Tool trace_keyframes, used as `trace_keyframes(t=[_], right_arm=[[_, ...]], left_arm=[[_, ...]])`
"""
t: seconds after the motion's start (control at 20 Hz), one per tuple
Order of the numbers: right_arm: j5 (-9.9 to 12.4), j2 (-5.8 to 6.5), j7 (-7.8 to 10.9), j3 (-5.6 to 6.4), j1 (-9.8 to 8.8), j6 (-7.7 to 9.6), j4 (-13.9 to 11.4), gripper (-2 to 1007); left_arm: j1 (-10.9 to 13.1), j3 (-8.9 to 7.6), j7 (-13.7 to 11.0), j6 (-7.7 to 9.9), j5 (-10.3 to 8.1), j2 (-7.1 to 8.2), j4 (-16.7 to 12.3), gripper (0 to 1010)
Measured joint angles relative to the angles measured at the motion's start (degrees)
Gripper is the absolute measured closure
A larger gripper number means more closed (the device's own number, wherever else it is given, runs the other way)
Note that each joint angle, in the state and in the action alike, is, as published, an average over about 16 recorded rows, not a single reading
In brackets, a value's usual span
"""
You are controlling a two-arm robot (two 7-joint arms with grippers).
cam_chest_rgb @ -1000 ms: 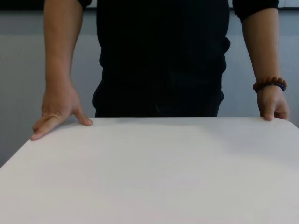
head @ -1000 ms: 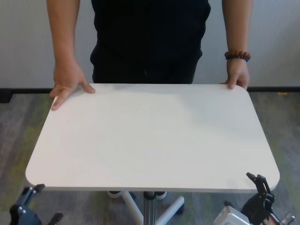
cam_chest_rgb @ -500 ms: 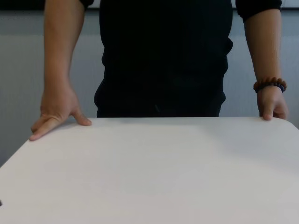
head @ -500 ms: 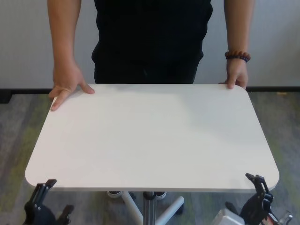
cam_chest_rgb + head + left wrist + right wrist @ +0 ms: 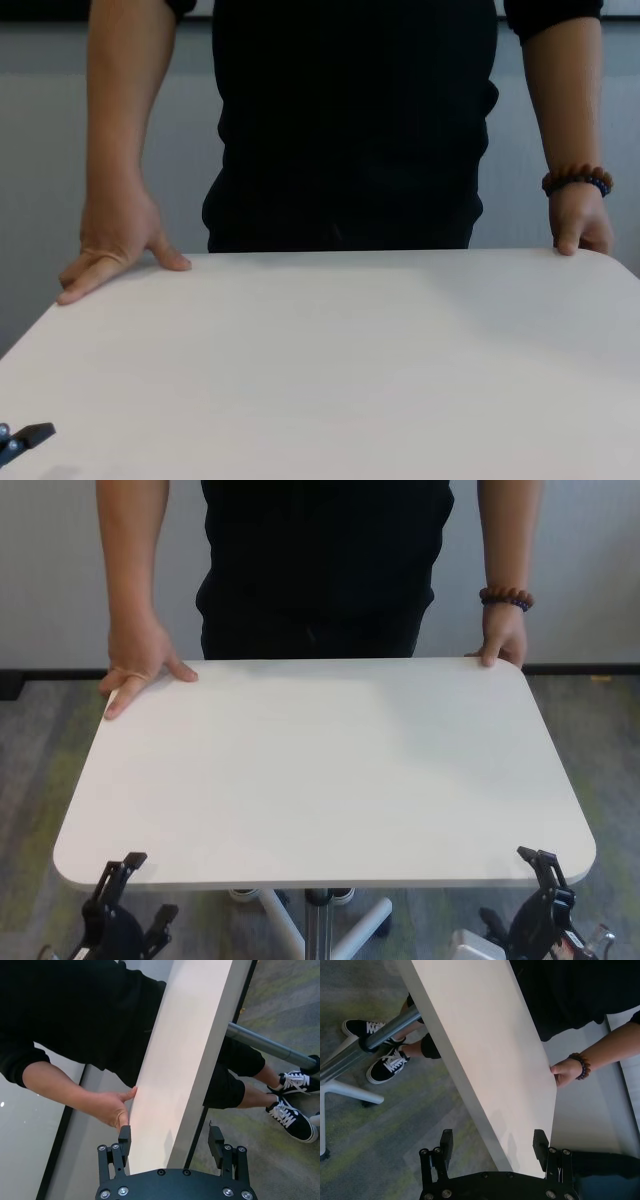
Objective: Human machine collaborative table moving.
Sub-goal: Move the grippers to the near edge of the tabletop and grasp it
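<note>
My left gripper (image 5: 170, 1142) sits at the near edge of the table (image 5: 320, 770), close to its near left corner, and my right gripper (image 5: 492, 1145) sits at the same edge close to the near right corner. Both stand wide apart, clamped on nothing: in each wrist view one finger shows above the white top and one below it, so the thin edge lies between the jaws without either finger touching it. That is the relation the next move turns on, as I judge it: the edge runs crosswise between my two claws, the slab stretches straight ahead from them, and a short reach forward followed by closing would pinch the top at both near corners. In the head view my left gripper looks about as far in at the edge as my right, so neither seems the nearer to a hold. The table stands on a slim pole (image 5: 390, 1027) under its middle, over grey carpet. Beyond it, at the far edge, the human (image 5: 320, 560) stands facing me with one hand (image 5: 138, 665) flat on the far left corner and the braceleted hand (image 5: 502, 640) gripping the far right corner.
</note>
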Motion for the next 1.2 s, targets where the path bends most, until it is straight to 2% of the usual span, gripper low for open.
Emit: trace_keyframes(t=[0.2, 0.5, 0.85, 1.2], right_arm=[[-1.2, -0.85, 0.52, -0.33, 0.87, 0.23, 1.0, 4], [-2.9, -2.23, 1.11, -0.68, 2.10, 0.30, 2.5, 4], [-4.7, -3.75, 1.64, -0.82, 3.23, 0.38, 3.9, 4], [-5.8, -5.21, 2.34, -0.55, 4.03, 0.23, 4.8, 4]], left_arm=[[-1.5, 0.24, -0.3, 0.00, 0.89, -1.64, 1.6, 9], [-3.2, 0.08, -1.2, -0.17, 1.14, -3.58, 3.3, 9], [-4.4, -0.10, -1.9, -0.16, 1.94, -5.43, 4.4, 9], [-5.3, -0.07, -1.8, 0.04, 3.59, -7.25, 5.6, 9]])
